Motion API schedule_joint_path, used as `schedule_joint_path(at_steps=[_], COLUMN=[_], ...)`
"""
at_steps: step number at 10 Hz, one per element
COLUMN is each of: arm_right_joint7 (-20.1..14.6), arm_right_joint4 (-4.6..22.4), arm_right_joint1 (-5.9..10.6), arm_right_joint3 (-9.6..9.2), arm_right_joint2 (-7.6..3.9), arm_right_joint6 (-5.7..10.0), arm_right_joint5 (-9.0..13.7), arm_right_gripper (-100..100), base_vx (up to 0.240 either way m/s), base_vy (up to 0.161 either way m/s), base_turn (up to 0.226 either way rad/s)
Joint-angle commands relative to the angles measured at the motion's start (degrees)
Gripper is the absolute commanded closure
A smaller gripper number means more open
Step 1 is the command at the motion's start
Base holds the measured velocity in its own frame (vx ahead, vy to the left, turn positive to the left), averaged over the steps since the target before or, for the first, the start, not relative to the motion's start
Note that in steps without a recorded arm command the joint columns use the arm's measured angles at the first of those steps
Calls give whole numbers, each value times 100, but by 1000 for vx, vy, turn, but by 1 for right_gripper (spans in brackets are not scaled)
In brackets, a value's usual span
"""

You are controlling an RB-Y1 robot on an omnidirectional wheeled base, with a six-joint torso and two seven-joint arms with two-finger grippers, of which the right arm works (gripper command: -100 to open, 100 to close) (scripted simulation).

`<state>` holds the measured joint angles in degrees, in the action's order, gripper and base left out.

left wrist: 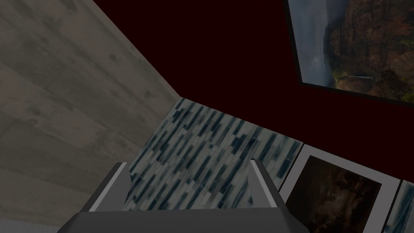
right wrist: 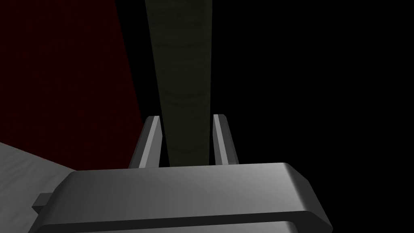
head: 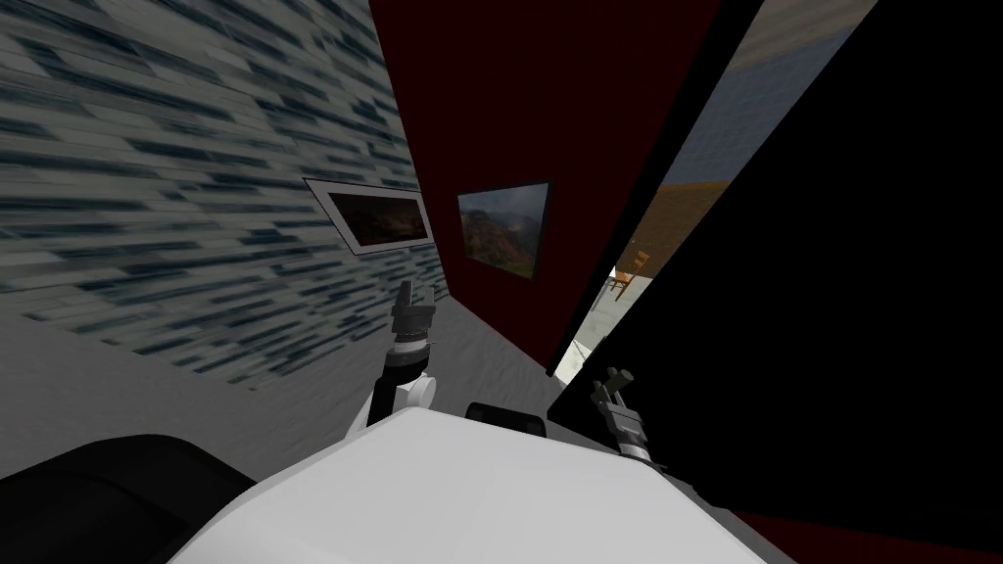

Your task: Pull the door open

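The door (head: 784, 294) is a big black slab on my right, swung partly toward me. A narrow gap (head: 627, 264) shows between it and the dark red wall. My right gripper (head: 609, 380) is at the door's free edge near its lower corner. In the right wrist view the handle is a dark olive strip (right wrist: 184, 73) running up between the fingers (right wrist: 150, 137), and the right gripper (right wrist: 186, 121) is open around it. The handle is visible. My left gripper (head: 416, 291) is raised ahead of my chest, away from the door, and is open (left wrist: 188, 178) with nothing in it.
A dark red wall (head: 549, 98) with a landscape picture (head: 504, 230) stands ahead. A blue-grey tiled wall (head: 147, 176) with a framed dark picture (head: 377, 217) runs on the left. Through the gap I see a lit floor and an orange chair (head: 630, 272). Grey floor (head: 490, 362) lies in front.
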<state>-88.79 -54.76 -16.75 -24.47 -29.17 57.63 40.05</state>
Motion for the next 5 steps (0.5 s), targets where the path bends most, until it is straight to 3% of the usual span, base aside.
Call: schedule_joint_path(at_steps=[1, 3, 5], arm_right_joint7=[-90, -191, -325], arm_right_joint4=[25, 53, 91], arm_right_joint1=[-44, -93, -159], arm_right_joint3=[-87, -185, -315], arm_right_joint2=[-80, -171, -291], arm_right_joint6=[111, 235, 400], arm_right_joint5=[-42, -89, -151], arm_right_gripper=[100, 100, 100], base_vx=[-151, -231, -251], base_vy=[-39, 0, -84], base_turn=[120, 142, 134])
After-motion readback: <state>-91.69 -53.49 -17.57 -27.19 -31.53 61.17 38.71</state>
